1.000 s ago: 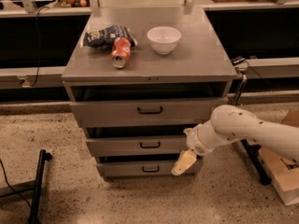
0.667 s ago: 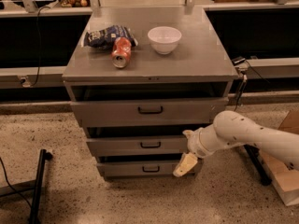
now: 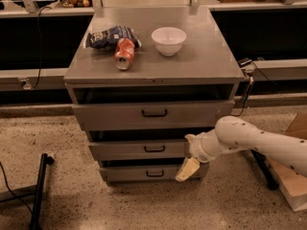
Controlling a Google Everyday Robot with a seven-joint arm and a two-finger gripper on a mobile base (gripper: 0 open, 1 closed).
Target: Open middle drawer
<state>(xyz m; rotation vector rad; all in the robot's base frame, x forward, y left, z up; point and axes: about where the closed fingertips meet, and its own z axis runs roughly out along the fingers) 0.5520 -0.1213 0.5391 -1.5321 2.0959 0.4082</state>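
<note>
Since the earlier frames the gripper has barely shifted, a touch left and lower at most; drawers and tabletop items unchanged. Left of the cabinet, a black stand leans on the floor, well apart from the work. On the cabinet top, left to right: a blue snack bag, a red can on its side touching the bag, a white bowl near them. None of these bears on the pull. On the cabinet front, the middle drawer sits second of three, under the taller top drawer and above the bottom drawer. Its black bar handle is at centre, long axis level across the front. The gripper hangs in front of the cabinet's lower right, pointing down-left across the bottom drawer's right end. Open or closed: cannot tell. The handle lies left of it and a little higher, with nothing between. Judgement: it must go up and left to hook the bar. The white arm reaches in from the cabinet's right.
</note>
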